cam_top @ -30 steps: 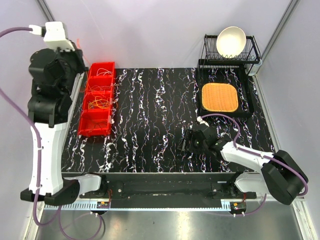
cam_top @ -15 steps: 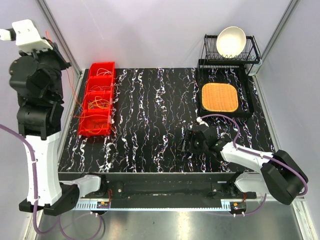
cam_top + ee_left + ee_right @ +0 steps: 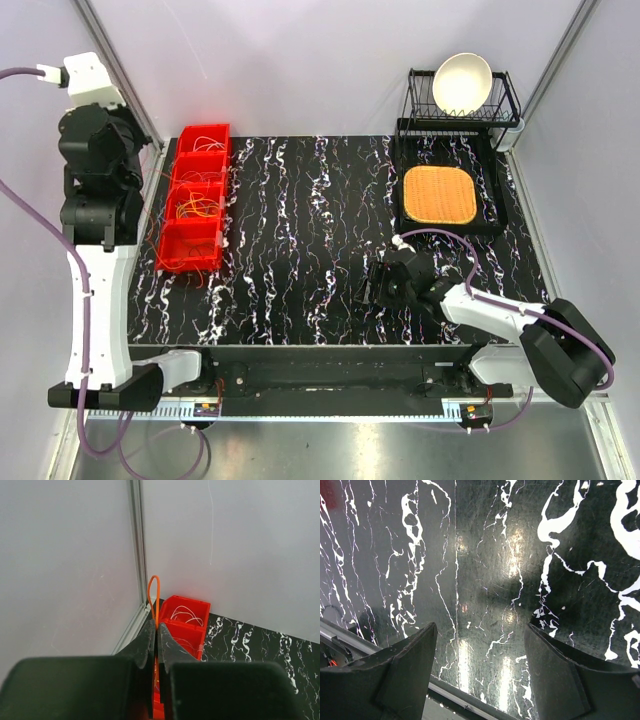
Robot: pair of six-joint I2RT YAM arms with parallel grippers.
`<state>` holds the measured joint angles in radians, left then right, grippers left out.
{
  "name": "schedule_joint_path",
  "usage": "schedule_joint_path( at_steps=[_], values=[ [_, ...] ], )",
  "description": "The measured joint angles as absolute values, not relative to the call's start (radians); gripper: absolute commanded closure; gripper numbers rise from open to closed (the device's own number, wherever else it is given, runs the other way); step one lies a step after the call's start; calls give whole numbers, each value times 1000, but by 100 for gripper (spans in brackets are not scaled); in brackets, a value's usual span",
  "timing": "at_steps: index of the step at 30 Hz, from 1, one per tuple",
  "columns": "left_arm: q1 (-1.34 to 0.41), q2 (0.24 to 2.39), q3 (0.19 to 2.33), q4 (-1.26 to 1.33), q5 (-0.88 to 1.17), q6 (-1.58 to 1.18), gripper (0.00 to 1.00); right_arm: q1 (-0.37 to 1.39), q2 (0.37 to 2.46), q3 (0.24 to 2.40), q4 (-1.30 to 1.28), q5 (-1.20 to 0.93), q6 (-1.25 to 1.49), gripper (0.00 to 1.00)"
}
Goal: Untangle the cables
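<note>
The cables (image 3: pixel 196 208) lie as loose orange and yellow loops in a red divided bin (image 3: pixel 185 262) at the table's left edge. My left arm is raised high beside the left wall. In the left wrist view my left gripper (image 3: pixel 156 625) is shut on a thin orange cable (image 3: pixel 154 597), whose loop sticks up above the fingertips. Fine orange strands (image 3: pixel 152 215) hang between that arm and the bin (image 3: pixel 192 630). My right gripper (image 3: pixel 372 290) hovers low over the marbled table near its front edge. In the right wrist view it (image 3: pixel 480 630) is open with nothing between its fingers.
A black dish rack with a white bowl (image 3: pixel 462 82) stands at the back right. In front of it an orange woven mat (image 3: pixel 438 193) lies on a dark tray. The grey wall and a metal corner post (image 3: pixel 136 555) are close beside the left gripper.
The left arm swung out to the left with the orange cable and has come part of the way back. The right arm has not moved.
</note>
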<state>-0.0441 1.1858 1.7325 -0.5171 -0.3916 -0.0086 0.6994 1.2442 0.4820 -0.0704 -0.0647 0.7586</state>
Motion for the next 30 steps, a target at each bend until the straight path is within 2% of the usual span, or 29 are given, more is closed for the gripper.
schedule_joint_path(
  at_steps=[12,15,21,30],
  values=[
    [-40,1272,2127,-523,-368,-15,100,699,1259,482,-63,-72,755,24],
    [-39,1291,2158,-521,-367,-15,100,699,1259,482,-63,-72,755,25],
    [-35,1313,2116,-512,-367,-7,100,699,1260,482,-60,-72,755,25],
    [10,1304,1795,-443,-350,-9,100,699,1266,482,-48,-73,754,24]
  ],
)
